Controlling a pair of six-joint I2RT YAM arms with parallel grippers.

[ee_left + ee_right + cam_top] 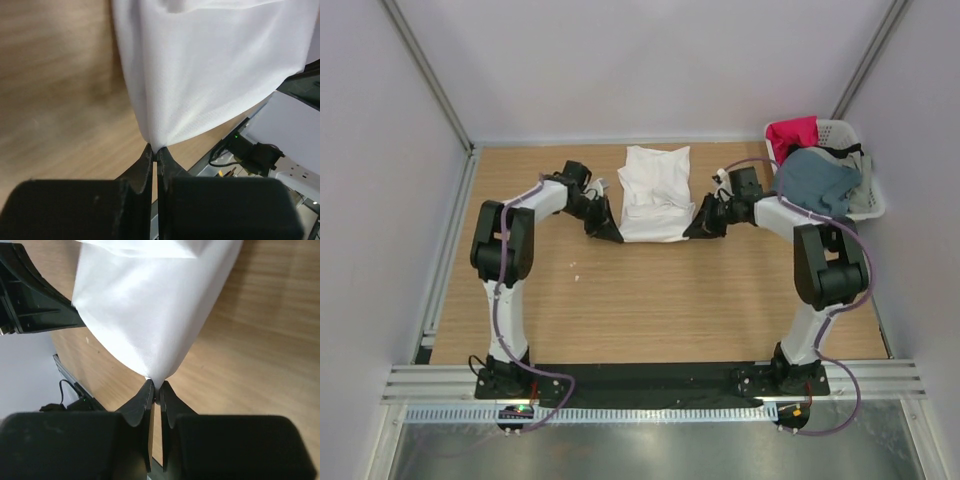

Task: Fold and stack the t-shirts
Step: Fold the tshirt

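A white t-shirt (652, 192) lies folded narrow at the far middle of the wooden table. My left gripper (613, 234) is shut on its near left corner; in the left wrist view the white t-shirt (210, 75) bunches to a point between the tips of the left gripper (156, 151). My right gripper (695, 231) is shut on the near right corner, and the right wrist view shows the white t-shirt (150, 305) pinched in the right gripper (156, 386). A slate blue t-shirt (817, 180) and a red-pink t-shirt (792, 135) lie in the basket.
A white slotted plastic basket (873, 198) stands at the far right corner of the table, close behind my right arm. Grey walls enclose the table on three sides. A black strip and metal rails run along the near edge (650, 380).
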